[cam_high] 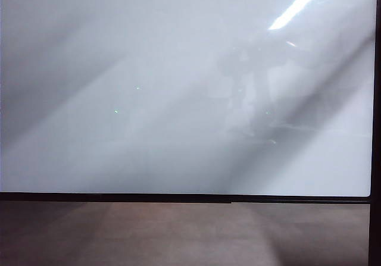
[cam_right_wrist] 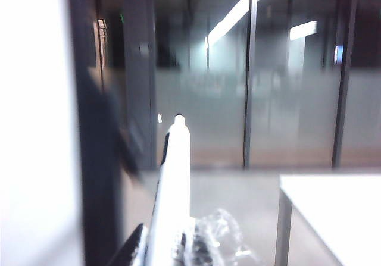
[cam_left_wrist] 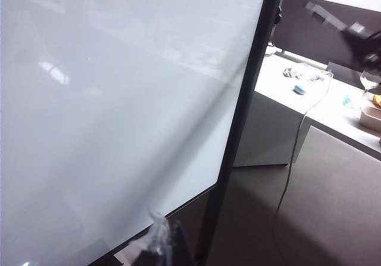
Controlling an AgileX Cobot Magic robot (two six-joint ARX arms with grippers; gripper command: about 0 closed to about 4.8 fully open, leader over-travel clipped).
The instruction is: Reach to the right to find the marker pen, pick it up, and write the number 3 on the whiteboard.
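The whiteboard (cam_high: 178,99) fills the exterior view, glossy and blank, and neither arm shows there. The number 3 is out of view. In the right wrist view the marker pen (cam_right_wrist: 174,182), a pale barrel with a dark tip, stands between the fingers of my right gripper (cam_right_wrist: 169,248), which is shut on it. The pen points away into the room, beside a white surface and dark post. In the left wrist view the whiteboard (cam_left_wrist: 119,99) lies slantwise. Only one dark, tape-wrapped fingertip of my left gripper (cam_left_wrist: 168,247) shows at its lower corner, holding nothing that I can see.
A thin black frame (cam_high: 178,197) edges the board, with a brown surface (cam_high: 178,236) below. Right of the board, the left wrist view shows a white counter (cam_left_wrist: 333,108) with small objects, a hanging cable (cam_left_wrist: 292,159) and a blurred dark shape (cam_left_wrist: 363,40). A white table (cam_right_wrist: 333,212) stands near the pen.
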